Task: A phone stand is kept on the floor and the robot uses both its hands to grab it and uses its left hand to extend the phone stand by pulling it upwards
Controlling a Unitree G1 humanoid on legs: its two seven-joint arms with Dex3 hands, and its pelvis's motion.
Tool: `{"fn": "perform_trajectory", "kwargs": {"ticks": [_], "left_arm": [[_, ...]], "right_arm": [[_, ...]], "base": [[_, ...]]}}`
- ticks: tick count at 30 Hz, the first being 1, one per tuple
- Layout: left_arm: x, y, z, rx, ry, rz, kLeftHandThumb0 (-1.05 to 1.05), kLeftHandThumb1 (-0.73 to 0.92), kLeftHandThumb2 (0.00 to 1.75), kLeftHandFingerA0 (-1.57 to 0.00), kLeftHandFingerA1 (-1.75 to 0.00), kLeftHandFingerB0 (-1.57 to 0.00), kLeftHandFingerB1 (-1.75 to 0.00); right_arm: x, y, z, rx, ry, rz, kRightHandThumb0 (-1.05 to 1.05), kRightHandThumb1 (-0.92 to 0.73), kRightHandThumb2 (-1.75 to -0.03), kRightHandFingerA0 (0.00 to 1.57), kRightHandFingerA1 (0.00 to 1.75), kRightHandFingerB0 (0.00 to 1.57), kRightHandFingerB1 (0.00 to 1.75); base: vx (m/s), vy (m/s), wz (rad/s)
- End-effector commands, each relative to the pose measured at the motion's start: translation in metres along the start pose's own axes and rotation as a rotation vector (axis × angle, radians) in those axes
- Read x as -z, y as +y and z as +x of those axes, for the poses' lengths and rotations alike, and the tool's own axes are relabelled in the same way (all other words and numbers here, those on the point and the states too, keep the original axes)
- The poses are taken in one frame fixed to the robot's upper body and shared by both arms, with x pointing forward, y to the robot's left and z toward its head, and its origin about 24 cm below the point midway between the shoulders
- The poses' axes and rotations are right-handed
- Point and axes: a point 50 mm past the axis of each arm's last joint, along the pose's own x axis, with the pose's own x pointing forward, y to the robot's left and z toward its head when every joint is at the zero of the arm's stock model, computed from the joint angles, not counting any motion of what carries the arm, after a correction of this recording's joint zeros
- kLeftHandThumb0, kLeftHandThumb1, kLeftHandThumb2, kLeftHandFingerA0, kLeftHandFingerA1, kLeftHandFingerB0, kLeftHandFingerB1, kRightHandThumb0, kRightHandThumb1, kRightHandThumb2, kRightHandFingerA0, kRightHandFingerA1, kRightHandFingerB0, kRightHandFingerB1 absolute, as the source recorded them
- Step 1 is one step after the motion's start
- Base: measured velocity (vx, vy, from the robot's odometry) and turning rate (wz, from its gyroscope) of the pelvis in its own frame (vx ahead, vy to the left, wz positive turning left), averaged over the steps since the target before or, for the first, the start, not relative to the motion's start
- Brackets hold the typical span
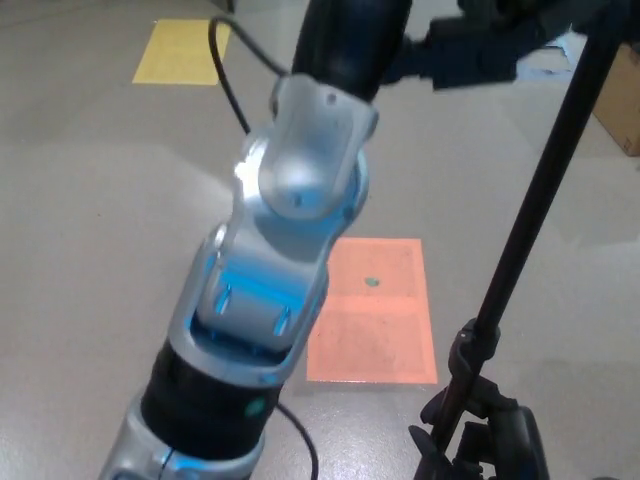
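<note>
We see the phone stand [545, 210] standing upright on the floor [90, 220] at the right. Our left hand [480, 45] reaches its upper pole at the top edge; we cannot tell its grip.

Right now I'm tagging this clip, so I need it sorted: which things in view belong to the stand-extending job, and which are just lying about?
Part of the job:
- phone stand, its black pole upright and its clamp low down
- left arm, raised toward the stand's top; the hand itself is partly in view

Just lying about:
- orange floor square
- yellow floor square
- cardboard box at the right edge
</note>
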Motion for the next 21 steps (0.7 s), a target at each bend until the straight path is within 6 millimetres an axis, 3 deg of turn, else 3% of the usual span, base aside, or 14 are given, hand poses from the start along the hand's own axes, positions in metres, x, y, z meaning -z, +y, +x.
{"fn": "perform_trajectory", "kwargs": {"ticks": [1,5,6,10,16,17,20,21], "left_arm": [[-0.13,0.026,0.041,-0.208,-0.446,-0.174,-0.45,0.75,0.69,-0.83,-1.68,-0.78,-1.5],[-0.128,0.025,0.039,-0.193,-0.435,-0.209,-0.42,0.76,0.63,-0.84,-1.67,-0.72,-1.53],[-0.127,0.024,0.038,-0.188,-0.43,-0.224,-0.41,0.75,0.63,-0.88,-1.57,-0.75,-1.47],[-0.12,0.021,0.034,-0.178,-0.406,-0.252,-0.4,0.75,0.63,-0.9,-1.66,-0.73,-1.57],[-0.088,0.005,0.005,-0.14,-0.295,-0.247,-0.4,0.75,0.63,-0.9,-1.61,-0.73,-1.51],[-0.071,-0.002,-0.008,-0.098,-0.243,-0.274,-0.39,0.79,0.67,-0.8,-1.73,-0.69,-1.53],[-0.042,-0.012,-0.033,-0.032,-0.12,-0.283,-0.4,0.81,0.64,-0.85,-1.74,-0.69,-1.61],[-0.028,-0.016,-0.044,-0.004,-0.058,-0.308,-0.41,0.81,0.7,-0.85,-1.7,-0.75,-1.51]], "right_arm": [[0.036,0.005,-0.032,-0.072,0.125,-0.07,-0.29,-0.59,-0.7,1.1,1.75,0.97,1.75],[0.035,0.005,-0.033,-0.073,0.122,-0.054,-0.28,-0.58,-0.72,1.11,1.75,0.99,1.75],[0.035,0.005,-0.032,-0.072,0.123,-0.053,-0.29,-0.59,-0.71,1.1,1.75,0.99,1.75],[0.035,0.005,-0.03,-0.071,0.131,-0.056,-0.29,-0.59,-0.71,1.11,1.75,0.99,1.75],[0.035,0.004,-0.03,-0.069,0.126,-0.068,-0.3,-0.6,-0.71,1.09,1.75,0.97,1.75],[0.035,0.003,-0.03,-0.066,0.127,-0.065,-0.3,-0.6,-0.72,1.09,1.75,0.97,1.75],[0.035,0.007,-0.032,-0.073,0.121,-0.053,-0.3,-0.6,-0.72,1.09,1.75,0.97,1.75],[0.035,0.007,-0.033,-0.072,0.122,-0.053,-0.31,-0.59,-0.73,1.09,1.75,0.98,1.75]], "base": [[0.0,0.0,0.0],[0.0,0.0,0.0],[0.0,0.0,0.0],[0.0,0.0,0.0],[0.0,0.0,0.0],[0.0,0.0,0.0],[0.0,0.0,0.0],[0.0,0.0,0.0]]}}
